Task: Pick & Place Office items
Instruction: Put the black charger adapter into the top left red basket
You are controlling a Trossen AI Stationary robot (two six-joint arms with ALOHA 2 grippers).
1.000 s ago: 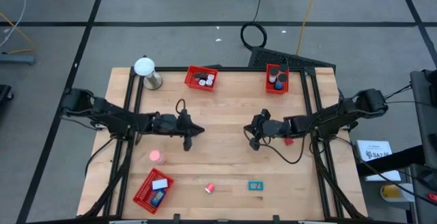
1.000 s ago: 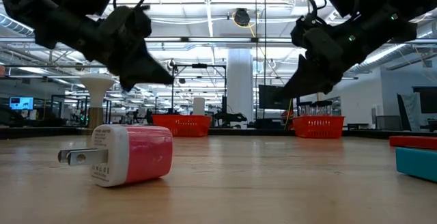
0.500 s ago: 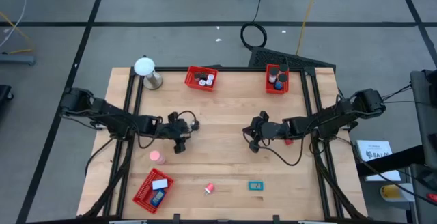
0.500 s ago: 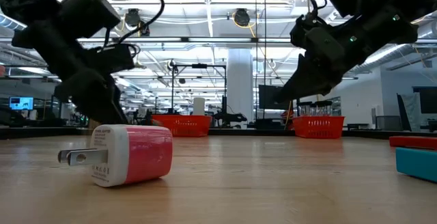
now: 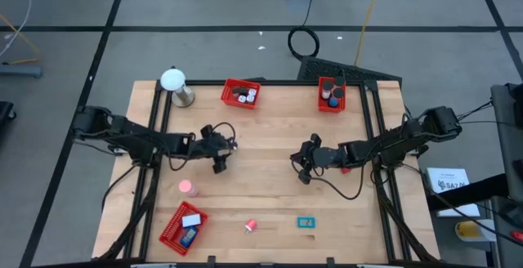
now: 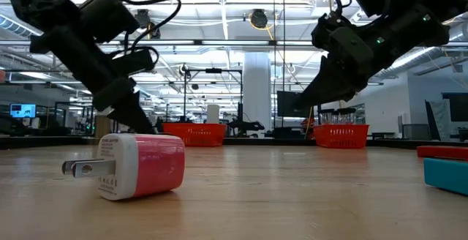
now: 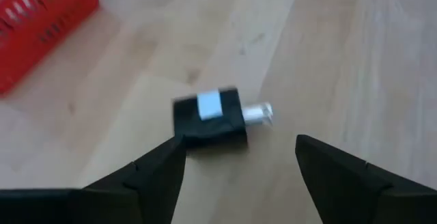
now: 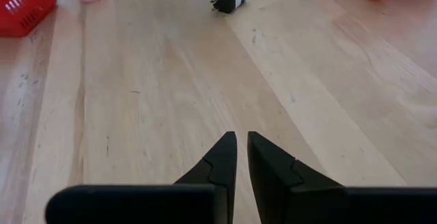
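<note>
**Black plug adapter lying free just ahead of the spread left fingers**

The left gripper [image 7: 235,166] hovers with its fingers set wide apart, holding nothing. Just ahead of them, nearer one finger than the other, the black adapter [image 7: 209,117] lies on its side on the table [image 7: 328,53], its silver prongs pointing sideways across the gap.

It looks like a small hard plastic block: light, stiff and smooth-faced, so probably a little slippery and not fragile. The flat sides of the body seem the place to pinch; the prongs (thin and rounded) would likely slide or twist.

The right gripper [image 8: 241,150] waits well apart, over bare wood, its fingers nearly together on nothing.

The high view places both arms and shows the red trays [image 5: 241,94] beyond the left gripper, but there the adapter is a dark speck under it. The low view hides it altogether behind a pink-and-white charger [image 6: 139,165] close to the lens.
</note>
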